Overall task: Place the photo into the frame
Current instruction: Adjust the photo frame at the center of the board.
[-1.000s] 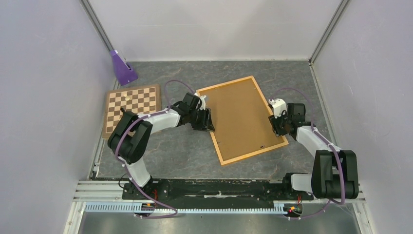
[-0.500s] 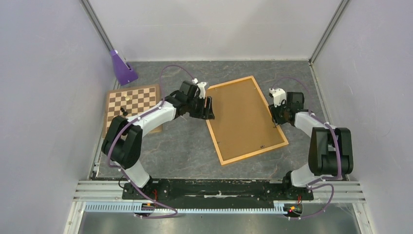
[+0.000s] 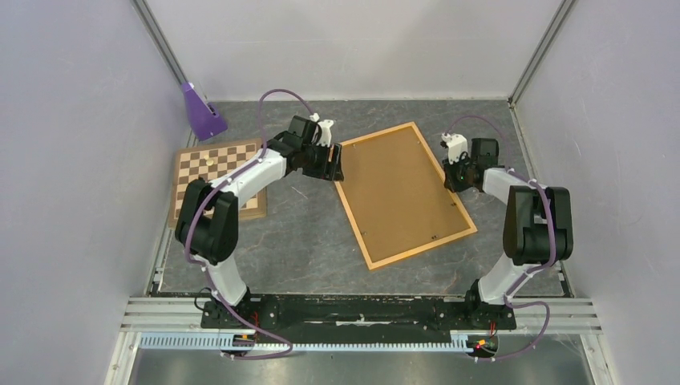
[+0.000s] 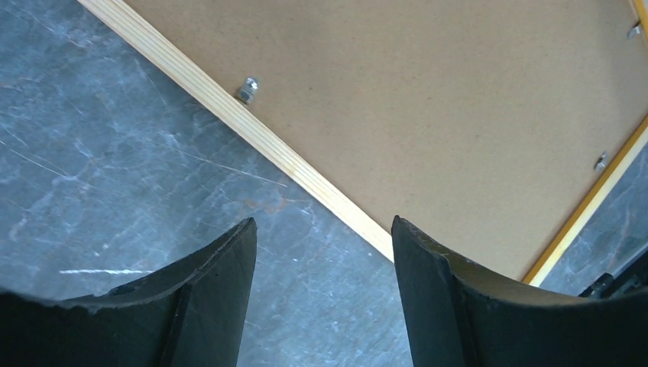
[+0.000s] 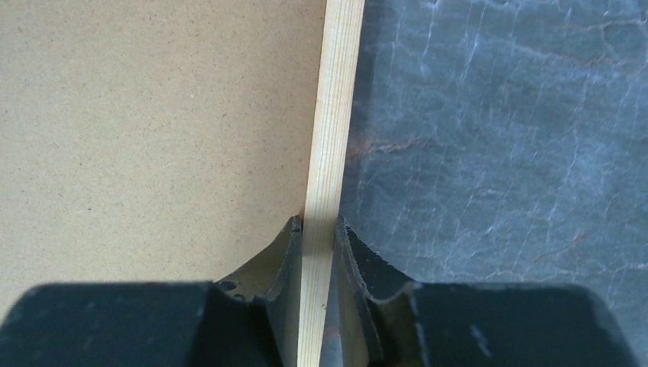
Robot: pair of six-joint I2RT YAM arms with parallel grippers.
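Top view: I see the frame [image 3: 401,192] lying back-up at centre right on the grey marbled table [image 3: 305,233], pale walls [image 3: 72,160] around, chessboard [image 3: 218,172] at left.
Left wrist: left gripper [image 4: 321,225] spread wide near its rail.
Right wrist: right gripper [image 5: 319,225] clenched on its rail.

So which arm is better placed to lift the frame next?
Right. The right gripper is shut on a rail of the frame, one finger on each side. The left gripper hangs open above the table near the opposite rail, gripping nothing.
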